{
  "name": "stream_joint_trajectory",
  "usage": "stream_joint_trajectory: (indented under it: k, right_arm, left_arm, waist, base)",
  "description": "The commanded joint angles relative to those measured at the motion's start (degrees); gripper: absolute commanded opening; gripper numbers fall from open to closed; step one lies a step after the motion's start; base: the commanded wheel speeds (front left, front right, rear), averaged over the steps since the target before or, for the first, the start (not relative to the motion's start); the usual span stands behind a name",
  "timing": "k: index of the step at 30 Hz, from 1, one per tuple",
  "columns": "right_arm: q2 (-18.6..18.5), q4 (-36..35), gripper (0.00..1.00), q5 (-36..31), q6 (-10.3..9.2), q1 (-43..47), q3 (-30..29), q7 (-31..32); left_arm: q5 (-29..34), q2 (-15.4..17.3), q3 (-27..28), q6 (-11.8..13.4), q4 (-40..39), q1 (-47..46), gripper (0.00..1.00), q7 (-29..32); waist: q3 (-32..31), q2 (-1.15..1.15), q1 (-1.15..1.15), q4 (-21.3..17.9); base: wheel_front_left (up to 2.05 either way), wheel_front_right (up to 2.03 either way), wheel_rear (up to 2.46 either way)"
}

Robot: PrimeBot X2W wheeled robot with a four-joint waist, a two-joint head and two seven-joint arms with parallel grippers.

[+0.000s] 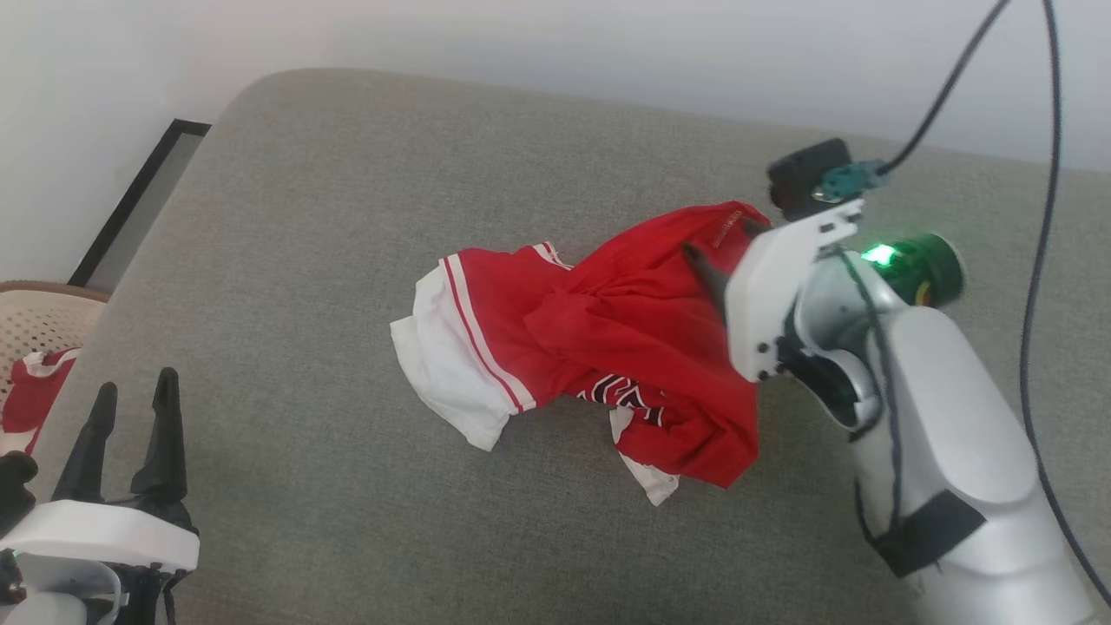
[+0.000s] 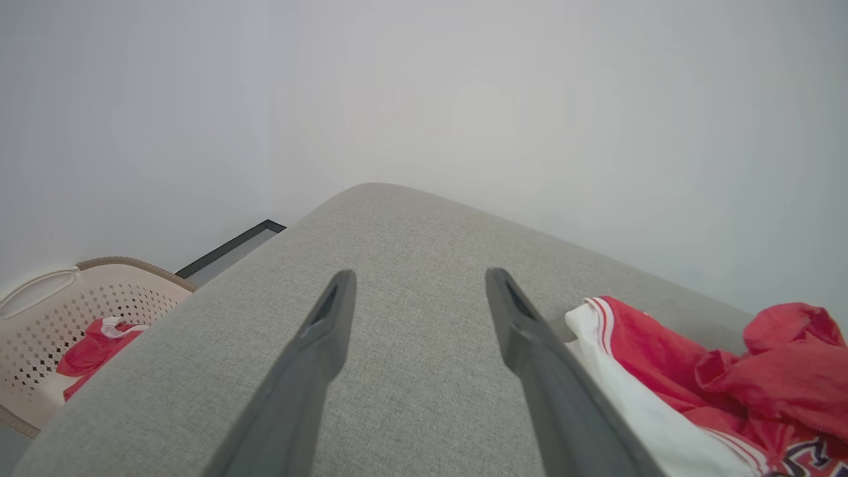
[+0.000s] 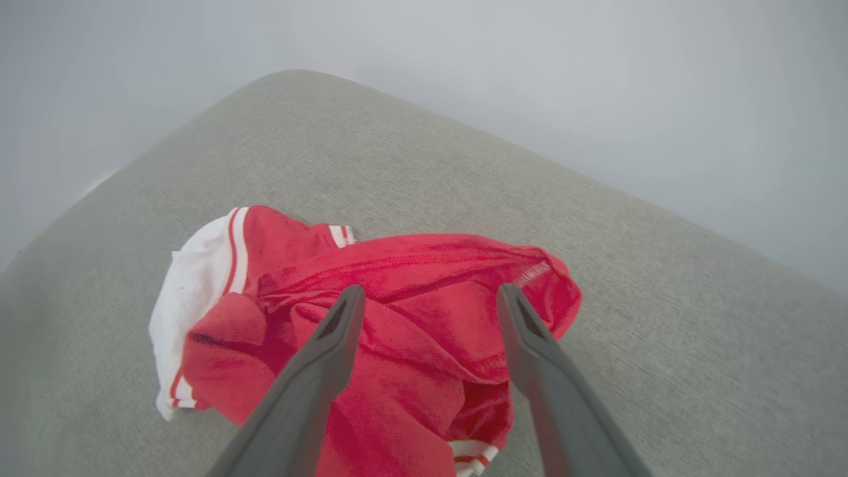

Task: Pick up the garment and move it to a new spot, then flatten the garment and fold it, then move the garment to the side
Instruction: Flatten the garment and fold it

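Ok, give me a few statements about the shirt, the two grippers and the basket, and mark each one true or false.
1. The garment lies crumpled on the grey cushioned surface. True.
2. The right gripper is shut on the garment. False: its jaws stand open over the garment and clamp nothing.
3. The left gripper is open and holds nothing. True.
4. The basket at the robot's left is empty. False: a red and white cloth lies in it.
5. The garment is all red. False: it has a white sleeve with striped trim.
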Motion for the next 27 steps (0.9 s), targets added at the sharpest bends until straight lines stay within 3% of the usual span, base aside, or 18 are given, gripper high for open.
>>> stream_joint_trajectory:
  k: [1,8,15,20,27]
  right_arm:
    - [0.0,-1.2,1.0,-1.0,-0.04,1.4,-1.4,1.2]
    - [0.0,-5.0,1.0,-5.6,-0.04,7.3,-7.6,8.6]
    - [0.0,-8.1,1.0,-5.3,-0.04,12.6,-11.1,14.9]
    - [0.0,-6.5,1.0,-5.7,-0.04,13.8,-12.9,14.5]
    - [0.0,1.9,1.0,-3.5,-0.04,10.6,-12.4,10.8]
  left_arm:
    - [0.4,0.1,0.0,-0.2,-0.3,0.2,1.0,-0.3]
    - [0.2,-0.1,-0.5,-0.2,-0.4,-0.5,1.0,-0.3]
    - [0.3,0.1,-1.0,-0.2,-0.1,-0.6,1.0,-0.3]
    - [0.0,0.1,-1.9,-0.2,0.0,-1.3,1.0,-0.3]
    - [-0.3,0.2,-3.0,-0.2,0.4,-2.4,1.0,-0.3]
  waist:
    - [0.2,0.0,0.0,-0.1]
    - [0.9,0.0,0.0,0.2]
    - [1.2,0.0,0.0,1.0]
    - [1.9,0.0,0.0,1.9]
    - [3.1,0.0,0.0,3.1]
  base:
    - [0.0,0.0,0.0]
    - [0.0,0.0,0.0]
    - [0.0,0.0,0.0]
    - [0.0,0.0,0.0]
    - [0.0,0.0,0.0]
